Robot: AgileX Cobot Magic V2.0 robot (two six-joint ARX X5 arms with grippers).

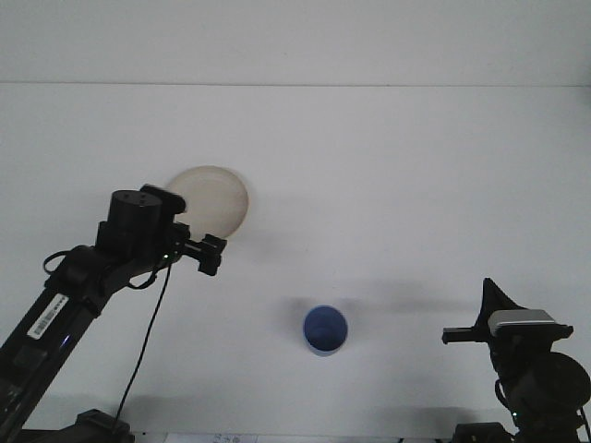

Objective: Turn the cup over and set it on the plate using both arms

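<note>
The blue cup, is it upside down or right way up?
Cannot tell. The blue cup stands on the table, but this top-down view shows only a blue circle with a paler edge, either mouth or base.

This looks like a robot lab or test bench. A plain white table (397, 166) meets a bare white wall (295, 37), and two black robot arms with loose cables stand at its near edge.
</note>
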